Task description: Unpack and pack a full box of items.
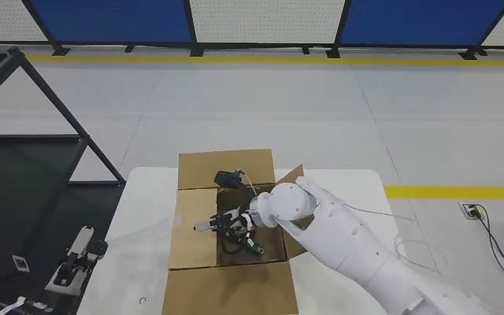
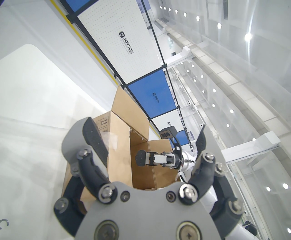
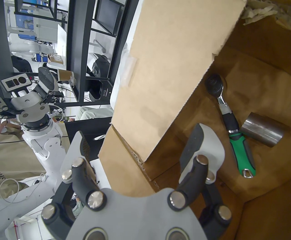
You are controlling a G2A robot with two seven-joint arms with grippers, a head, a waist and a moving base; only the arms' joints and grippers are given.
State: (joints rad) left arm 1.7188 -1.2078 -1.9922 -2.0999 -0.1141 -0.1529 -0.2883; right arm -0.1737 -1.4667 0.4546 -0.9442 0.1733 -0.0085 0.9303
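Found cardboard box (image 1: 197, 169) on white table (image 1: 142, 236), opening upward, rear, left and front flaps folded outward, right flap partly raised beside the arm. Located right gripper (image 3: 139, 131) at the box's left side, above the fold of the left flap, on the white arm coming in across the box from the front right. Fingers spread wide, one over the box interior, the other on the outer side, flap cardboard between them. Could not tell whether either finger touches the cardboard; nothing clamped. Recorded on the box floor a ratchet wrench (image 3: 234, 134) with green-and-black handle, lying flat, and a short metal cylinder (image 3: 262, 133) on its side just beside the handle; could not tell whether touching. Noted crumpled pale paper (image 3: 257, 11) in a far corner of the interior. Seen from above: the right arm's own black wrist camera with thin cord, held above the rear edge of the opening. Located left gripper (image 2: 146, 129) well apart from the box, near the table's left edge, pointed toward the box. Fingers wide open, holding nothing.
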